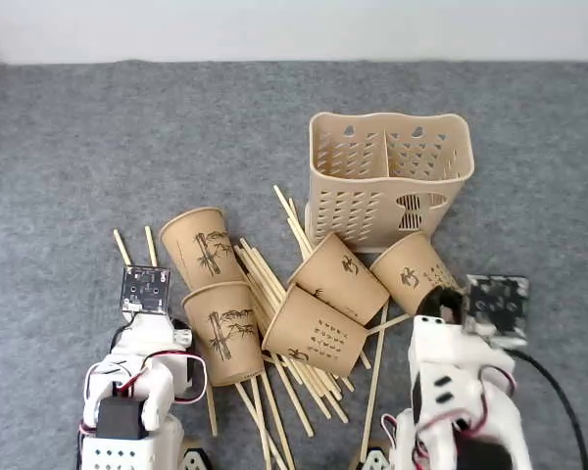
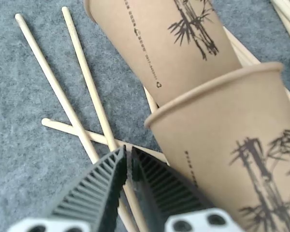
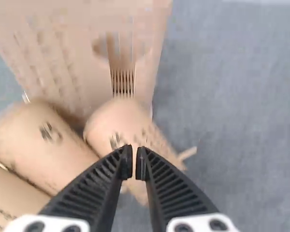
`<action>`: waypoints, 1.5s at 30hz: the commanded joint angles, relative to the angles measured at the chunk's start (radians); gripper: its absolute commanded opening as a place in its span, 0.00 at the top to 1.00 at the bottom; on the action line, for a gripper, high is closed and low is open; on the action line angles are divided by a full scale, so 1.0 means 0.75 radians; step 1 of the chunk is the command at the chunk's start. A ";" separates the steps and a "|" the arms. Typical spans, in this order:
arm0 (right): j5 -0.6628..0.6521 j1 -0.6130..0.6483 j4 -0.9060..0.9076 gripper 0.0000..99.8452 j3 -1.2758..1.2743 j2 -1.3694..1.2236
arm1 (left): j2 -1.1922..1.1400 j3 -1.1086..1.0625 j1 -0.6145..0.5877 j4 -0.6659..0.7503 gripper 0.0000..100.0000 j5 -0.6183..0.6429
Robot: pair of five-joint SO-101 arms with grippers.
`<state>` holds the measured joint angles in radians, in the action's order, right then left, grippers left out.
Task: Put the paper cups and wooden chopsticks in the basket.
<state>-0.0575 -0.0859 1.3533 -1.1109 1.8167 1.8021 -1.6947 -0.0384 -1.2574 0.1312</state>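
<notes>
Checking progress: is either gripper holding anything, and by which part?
Nothing is held. The left gripper and right gripper are both shut and empty.

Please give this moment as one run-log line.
paper cups: five lying on table | chopsticks: loose on table | basket: upright, looks empty | left gripper: shut over chopsticks | right gripper: shut over rightmost cup

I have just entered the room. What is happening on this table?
Two robot arms are meant to put cups and chopsticks into the basket, which stands upright and looks empty from above. Five paper cups lie on their sides on the grey mat, with chopsticks scattered among them. The left gripper is shut over chopsticks beside two cups. The right gripper is shut over the rightmost cup, in front of the basket. Neither holds anything.
</notes>
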 commanded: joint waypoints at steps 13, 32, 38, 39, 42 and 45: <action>0.356 0.247 0.130 0.96 0.730 -1.089 | 0.018 0.015 0.002 0.010 0.98 -0.006; 0.544 0.764 0.042 0.80 0.843 -1.404 | 0.018 0.015 0.002 0.010 0.98 -0.006; 0.610 0.997 0.150 0.75 0.994 -1.576 | 0.018 0.015 0.002 0.010 0.98 -0.006; 0.622 1.028 0.169 0.75 1.021 -1.621 | 0.018 0.015 0.002 0.010 0.98 -0.006; 0.649 1.087 0.224 0.75 1.109 -1.771 | 0.018 0.015 0.002 0.010 0.98 -0.006; 0.655 1.089 0.265 0.75 1.207 -1.908 | 0.018 0.015 0.002 0.010 0.98 -0.006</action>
<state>0.4196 0.7181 1.5205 -0.3084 0.4572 1.8021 -1.6947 -0.0384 -1.2574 0.1312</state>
